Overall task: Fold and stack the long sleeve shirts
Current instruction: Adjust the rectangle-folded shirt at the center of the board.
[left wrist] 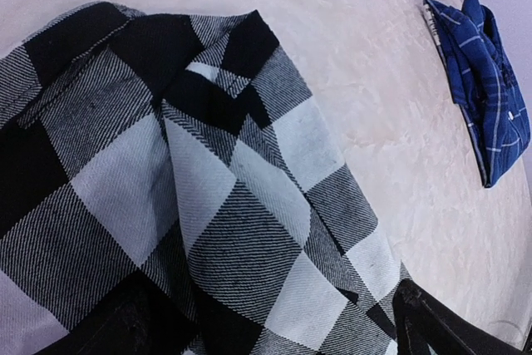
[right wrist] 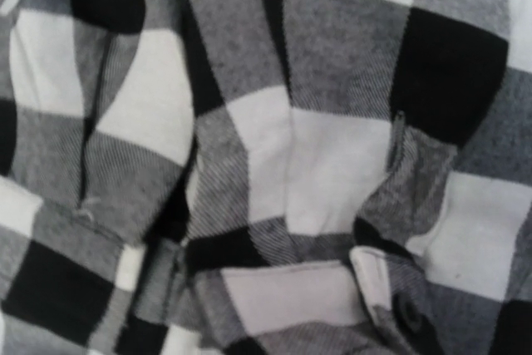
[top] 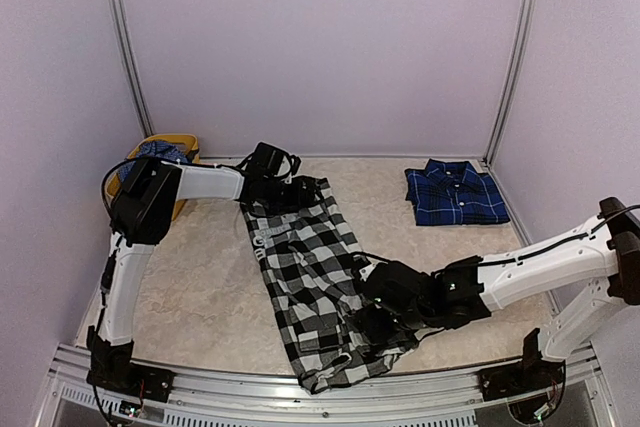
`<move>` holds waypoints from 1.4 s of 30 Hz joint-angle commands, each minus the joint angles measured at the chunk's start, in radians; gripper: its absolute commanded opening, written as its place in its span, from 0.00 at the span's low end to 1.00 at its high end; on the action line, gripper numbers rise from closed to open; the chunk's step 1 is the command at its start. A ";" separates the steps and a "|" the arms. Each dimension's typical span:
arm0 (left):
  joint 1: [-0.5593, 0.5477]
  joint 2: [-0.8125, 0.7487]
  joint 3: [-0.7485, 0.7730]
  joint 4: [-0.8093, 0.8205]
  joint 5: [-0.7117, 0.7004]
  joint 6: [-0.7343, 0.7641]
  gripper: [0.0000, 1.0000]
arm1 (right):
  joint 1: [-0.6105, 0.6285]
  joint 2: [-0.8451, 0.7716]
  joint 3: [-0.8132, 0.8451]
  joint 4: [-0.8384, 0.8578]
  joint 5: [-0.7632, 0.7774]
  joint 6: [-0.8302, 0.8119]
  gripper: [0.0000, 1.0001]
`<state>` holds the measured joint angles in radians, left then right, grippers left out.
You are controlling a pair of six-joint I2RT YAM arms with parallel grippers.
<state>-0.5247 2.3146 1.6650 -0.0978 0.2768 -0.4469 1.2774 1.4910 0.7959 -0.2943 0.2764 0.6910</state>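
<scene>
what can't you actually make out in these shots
- Whether the right pincer is open or gripping: the right wrist view shows only checked shirt, the top view only its dark body.
- Yellow bin contents: top view, left arm covers part of it.
- Checked shirt's near end: top view, bunched under the right arm.

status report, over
left claw open at far end of check shirt; right claw on its near part, grip unclear; navy plaid shirt folded far right; nothing blocking

We cannot tell right gripper (top: 368, 325) jaw stance: check shirt (right wrist: 316, 164) fills its wrist view. Lettering (top: 262, 240) too small for us.
</scene>
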 commanded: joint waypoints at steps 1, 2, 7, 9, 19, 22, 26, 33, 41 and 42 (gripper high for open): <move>-0.053 0.135 0.165 -0.060 0.086 -0.004 0.96 | 0.001 -0.036 -0.020 -0.036 0.051 0.054 0.51; -0.063 0.177 0.221 -0.073 0.095 -0.004 0.97 | 0.000 -0.041 -0.023 -0.046 0.059 0.064 0.51; -0.097 0.304 0.461 -0.095 0.157 -0.012 0.97 | -0.002 -0.099 -0.054 -0.067 0.094 0.106 0.52; -0.101 0.310 0.488 -0.079 0.160 -0.007 0.97 | -0.007 -0.121 -0.064 -0.065 0.097 0.108 0.52; -0.071 -0.062 0.125 0.161 0.101 0.039 0.99 | 0.000 -0.120 -0.128 0.090 -0.033 -0.005 0.53; -0.068 -0.150 0.011 0.176 0.081 0.059 0.99 | 0.002 -0.112 -0.118 0.097 -0.035 -0.013 0.55; -0.072 -0.317 -0.165 0.228 0.050 0.065 0.99 | 0.008 -0.119 -0.114 0.155 -0.092 -0.076 0.58; -0.092 -0.544 -0.421 0.233 -0.040 0.065 0.99 | 0.010 -0.094 -0.102 0.158 -0.178 -0.142 0.62; -0.225 -0.781 -0.747 0.209 -0.131 -0.004 0.99 | -0.021 -0.161 -0.117 0.115 -0.129 -0.113 0.61; -0.246 -0.802 -0.785 0.209 -0.141 -0.018 0.99 | -0.030 -0.163 -0.119 0.116 -0.133 -0.118 0.61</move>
<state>-0.6994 1.6024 0.9943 0.1169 0.1909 -0.4202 1.2716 1.3685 0.6777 -0.1669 0.1375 0.5808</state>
